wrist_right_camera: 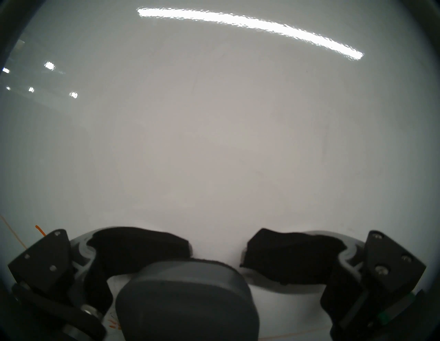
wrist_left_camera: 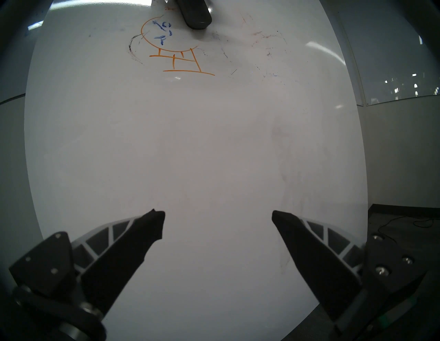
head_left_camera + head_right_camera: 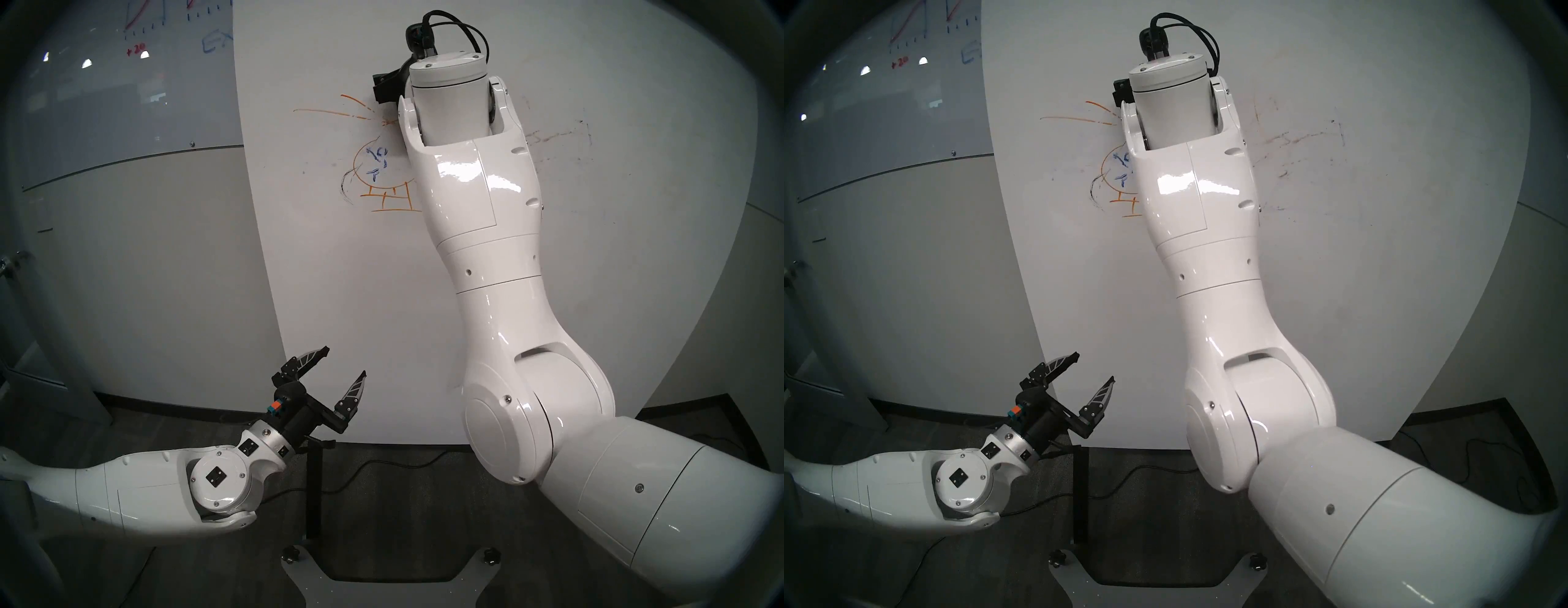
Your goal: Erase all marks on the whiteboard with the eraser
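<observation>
1. Nearest my head camera, the right arm reaches up and away to the whiteboard, hiding its own gripper from that view.
2. From the right wrist I see the right gripper with both fingers spread wide and bent against the board.
3. Between them sits the eraser, dark grey, flat on the board; neither finger is pressed to its sides, so I read it as released.
4. From the left wrist, the eraser shows at the far top, just right of the marks.
5. Orange helicopter lines, blue figure strokes and black scribbles lie on the board, with faint smudges to the right.
6. My left gripper hangs low and near, fingers wide apart, holding nothing.
</observation>
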Robot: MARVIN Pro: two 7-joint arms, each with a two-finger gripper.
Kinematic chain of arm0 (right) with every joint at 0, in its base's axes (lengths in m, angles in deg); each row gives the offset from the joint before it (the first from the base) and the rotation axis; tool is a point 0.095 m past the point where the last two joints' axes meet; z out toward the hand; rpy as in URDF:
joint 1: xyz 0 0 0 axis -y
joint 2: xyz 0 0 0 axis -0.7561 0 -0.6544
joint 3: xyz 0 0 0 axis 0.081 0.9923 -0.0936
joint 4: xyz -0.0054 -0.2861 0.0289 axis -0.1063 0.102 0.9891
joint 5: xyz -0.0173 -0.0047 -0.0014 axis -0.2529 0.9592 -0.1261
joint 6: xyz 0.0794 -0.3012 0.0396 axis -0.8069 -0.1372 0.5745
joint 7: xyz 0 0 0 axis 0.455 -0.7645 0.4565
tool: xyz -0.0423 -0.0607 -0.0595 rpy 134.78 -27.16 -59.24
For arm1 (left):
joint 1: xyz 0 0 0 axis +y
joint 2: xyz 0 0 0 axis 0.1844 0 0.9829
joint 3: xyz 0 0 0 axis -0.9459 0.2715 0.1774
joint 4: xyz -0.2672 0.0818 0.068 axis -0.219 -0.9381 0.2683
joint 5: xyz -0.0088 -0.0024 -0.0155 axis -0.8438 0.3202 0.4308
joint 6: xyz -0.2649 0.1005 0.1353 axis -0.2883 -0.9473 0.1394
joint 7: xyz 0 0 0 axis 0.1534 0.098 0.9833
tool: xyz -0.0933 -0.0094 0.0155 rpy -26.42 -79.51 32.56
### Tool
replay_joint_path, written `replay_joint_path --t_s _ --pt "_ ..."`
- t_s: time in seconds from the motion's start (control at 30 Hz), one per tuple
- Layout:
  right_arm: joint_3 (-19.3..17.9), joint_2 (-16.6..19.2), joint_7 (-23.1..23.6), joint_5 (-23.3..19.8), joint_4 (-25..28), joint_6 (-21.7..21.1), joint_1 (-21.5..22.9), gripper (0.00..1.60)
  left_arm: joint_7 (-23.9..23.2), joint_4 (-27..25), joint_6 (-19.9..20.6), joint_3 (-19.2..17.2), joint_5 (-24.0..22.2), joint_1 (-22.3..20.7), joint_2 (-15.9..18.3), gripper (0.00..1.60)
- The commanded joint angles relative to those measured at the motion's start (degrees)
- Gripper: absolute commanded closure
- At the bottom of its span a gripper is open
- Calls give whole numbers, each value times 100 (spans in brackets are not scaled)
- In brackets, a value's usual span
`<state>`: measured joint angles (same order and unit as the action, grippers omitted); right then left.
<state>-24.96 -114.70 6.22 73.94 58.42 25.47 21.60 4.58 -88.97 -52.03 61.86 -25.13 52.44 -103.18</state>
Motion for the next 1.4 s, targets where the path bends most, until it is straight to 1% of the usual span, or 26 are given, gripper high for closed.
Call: replay_joint_path --t_s 0.0,0.4,0.7,0.83,1.37 --pt "-222 213 -152 69 -113 42 45 0 12 -58 -49 -52 -12 -42 10 0" --pt "-259 224 -156 86 -121 82 49 0 12 -57 -48 -52 -12 -42 10 0" --pt "-308 220 -239 101 -258 235 101 0 12 -57 -47 -52 -11 -43 9 0" --pt "-287 242 -314 146 -325 374 115 0 12 -56 -46 -52 -11 -43 9 0" --pt "-412 168 -490 127 -461 606 265 0 12 -56 -46 -52 -10 -43 9 0"
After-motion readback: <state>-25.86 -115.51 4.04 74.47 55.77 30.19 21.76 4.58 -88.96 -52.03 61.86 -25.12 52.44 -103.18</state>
